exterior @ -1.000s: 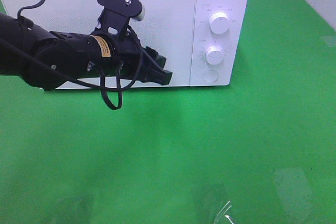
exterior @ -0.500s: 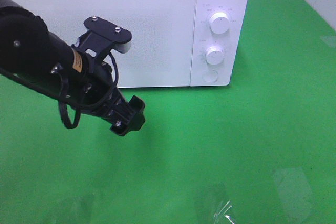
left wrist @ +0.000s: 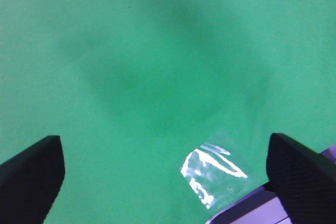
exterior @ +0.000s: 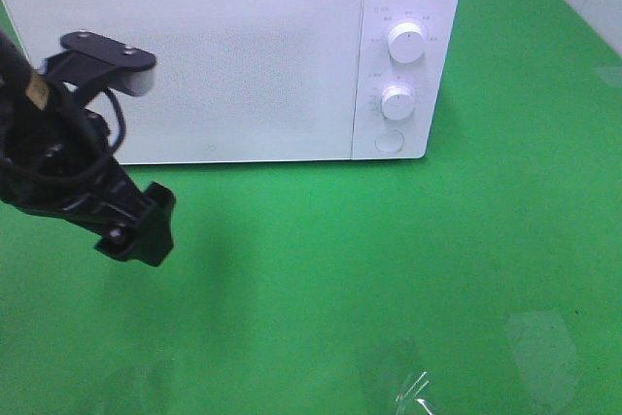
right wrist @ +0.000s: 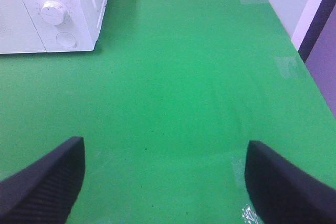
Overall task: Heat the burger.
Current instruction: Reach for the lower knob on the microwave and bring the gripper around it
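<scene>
The green worktop (exterior: 389, 269) fills every view. On it, at 12 o'clock in the high view, stands the white microwave (exterior: 233, 55) with its door (exterior: 194, 65) shut flush.

My left arm (exterior: 49, 162) reaches in from 9 o'clock in front of the door's left end. It is clear of the door and angled down toward the worktop. My left jaws are released: the wrist view shows their fingers (left wrist: 31, 177) spread wide, with only green worktop and a small shiny clear patch between them.

My right jaws show only in their own wrist view. They are also released, their fingers (right wrist: 42, 182) far apart over bare green. The microwave's control corner is well ahead of them.

The control panel is on the microwave's 3 o'clock side. It has an upper knob (exterior: 406, 41), a lower knob (exterior: 397, 102) just below it, and a round button (exterior: 389, 141) under both.

A small shiny clear patch (exterior: 413, 391) lies on the worktop at about 5 o'clock. It also shows below my left jaws.

I cannot tell where the burger is, as no view shows it.
</scene>
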Robot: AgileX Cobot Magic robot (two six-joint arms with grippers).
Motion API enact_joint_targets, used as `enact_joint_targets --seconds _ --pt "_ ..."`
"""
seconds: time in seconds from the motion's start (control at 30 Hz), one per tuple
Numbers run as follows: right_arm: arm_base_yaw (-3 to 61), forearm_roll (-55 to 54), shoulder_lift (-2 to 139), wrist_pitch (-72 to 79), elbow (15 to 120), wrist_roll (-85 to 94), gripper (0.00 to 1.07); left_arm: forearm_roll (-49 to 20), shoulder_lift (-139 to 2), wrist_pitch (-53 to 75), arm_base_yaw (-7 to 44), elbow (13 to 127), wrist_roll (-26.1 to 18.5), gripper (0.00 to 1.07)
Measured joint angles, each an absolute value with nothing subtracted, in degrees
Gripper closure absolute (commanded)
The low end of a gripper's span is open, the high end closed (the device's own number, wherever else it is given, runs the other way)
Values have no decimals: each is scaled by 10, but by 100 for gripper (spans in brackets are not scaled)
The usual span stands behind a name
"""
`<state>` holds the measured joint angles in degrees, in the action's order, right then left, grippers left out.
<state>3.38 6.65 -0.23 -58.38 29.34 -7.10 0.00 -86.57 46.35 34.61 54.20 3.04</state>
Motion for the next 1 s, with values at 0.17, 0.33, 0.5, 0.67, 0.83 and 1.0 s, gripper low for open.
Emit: enact_joint_targets --seconds 0.17,0.33,0.5,0.67,0.83,1.0 --pt "34 66 -2 -584 293 -71 33 0 -826 521 237 542 15 3" --pt "34 66 -2 -584 293 -71 33 0 -786 573 128 542 -29 3" --pt "34 66 -2 -584 293 -71 33 -23 -741 608 33 542 -56 3" --pt "34 66 -2 -584 293 -71 33 -49 -681 610 -14 516 -62 3" --pt "34 66 -2 -584 293 -71 33 -49 -627 611 -18 476 -62 3" --pt "34 66 -2 -584 293 -71 33 -49 -548 612 -18 414 -62 3"
